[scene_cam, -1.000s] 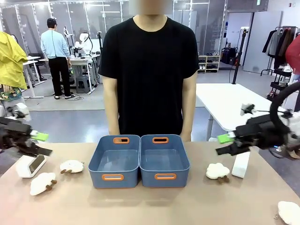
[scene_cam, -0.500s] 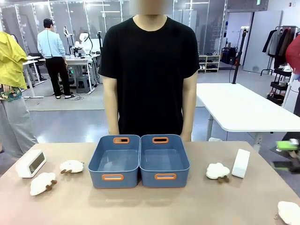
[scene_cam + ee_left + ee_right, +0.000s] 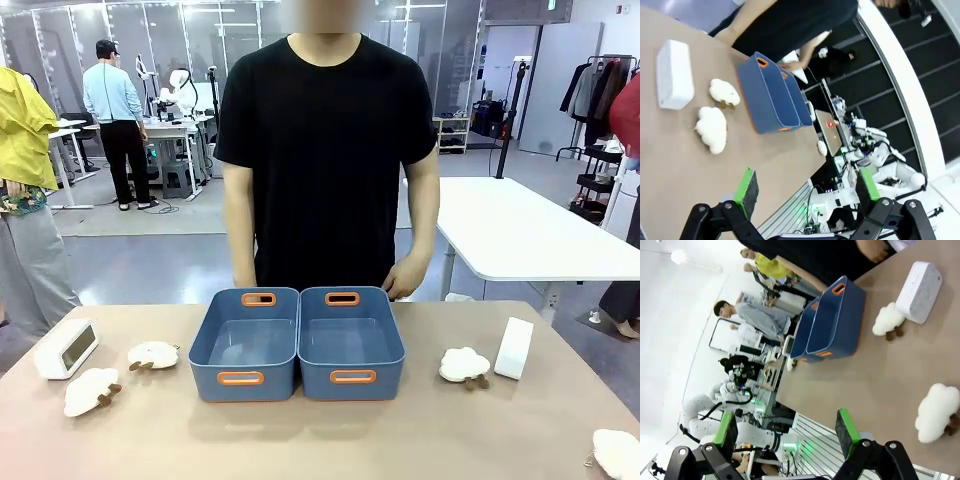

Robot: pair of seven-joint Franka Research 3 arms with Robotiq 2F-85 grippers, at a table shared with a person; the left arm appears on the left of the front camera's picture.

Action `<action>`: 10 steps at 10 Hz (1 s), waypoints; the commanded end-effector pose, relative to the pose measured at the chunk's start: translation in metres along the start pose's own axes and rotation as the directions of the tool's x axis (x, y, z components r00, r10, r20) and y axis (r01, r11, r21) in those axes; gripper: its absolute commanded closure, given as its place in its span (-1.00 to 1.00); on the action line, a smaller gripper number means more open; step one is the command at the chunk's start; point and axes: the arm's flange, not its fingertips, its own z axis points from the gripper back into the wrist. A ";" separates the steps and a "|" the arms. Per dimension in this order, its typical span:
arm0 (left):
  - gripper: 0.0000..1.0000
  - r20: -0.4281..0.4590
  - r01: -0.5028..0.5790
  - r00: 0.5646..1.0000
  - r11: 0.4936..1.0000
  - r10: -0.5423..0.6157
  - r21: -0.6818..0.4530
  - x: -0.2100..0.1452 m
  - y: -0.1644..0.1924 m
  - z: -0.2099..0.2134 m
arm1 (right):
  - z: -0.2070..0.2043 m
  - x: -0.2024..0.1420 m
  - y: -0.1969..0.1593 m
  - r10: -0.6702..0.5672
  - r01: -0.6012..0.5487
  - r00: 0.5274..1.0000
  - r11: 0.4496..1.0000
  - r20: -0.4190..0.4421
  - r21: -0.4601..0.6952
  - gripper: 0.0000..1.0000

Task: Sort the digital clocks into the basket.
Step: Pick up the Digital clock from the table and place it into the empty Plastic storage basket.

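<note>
White rounded plastic digital clock, left side (image 3: 66,349): is lying tilted near the left edge of the brown worktop (image 3: 320,440), greenish-grey screen showing, well apart from the baskets.
White rounded plastic digital clock, right side (image 3: 514,348): is standing on a narrow side near the right edge, screen not showing in the front view.
Blue rectangular plastic baskets with orange-rimmed handle slots (image 3: 245,343): are sitting side by side and touching at the worktop's middle, both holding nothing; which one is the target cannot be told.
Fluffy white sheep toys with brown legs (image 3: 153,355): two are lying just beside the left clock, one just beside the right clock, one at the near right corner.
Left gripper (image 3: 807,190): is hanging released, jaws spread wide, grasping nothing, well apart from the left clock.
Right gripper (image 3: 787,435): is hanging released likewise, well apart from the right clock.
Person's hand (image 3: 407,275): is hovering at the far rim of the right basket.
Progress: sorting is judged not yet begun; both clocks are waiting outside the baskets.
Risk, wrong pick: the left gripper is facing a clock flanked by sheep toys; a wide approach could be closing on a toy.
Risk, toppling: the right clock is balancing on a narrow side; a glancing finger of the right gripper could be knocking it over.
Risk, slip: smooth rounded plastic could be sliding out of a shallow pinch.
Risk, contact: a drop into the right basket could be meeting the person's hand.
</note>
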 end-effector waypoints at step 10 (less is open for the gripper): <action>-1.00 0.061 -0.044 0.997 0.999 0.043 0.023 -0.008 -0.003 0.024 | 0.021 -0.010 0.002 0.012 -0.011 0.998 1.000 0.058 -0.009 -1.00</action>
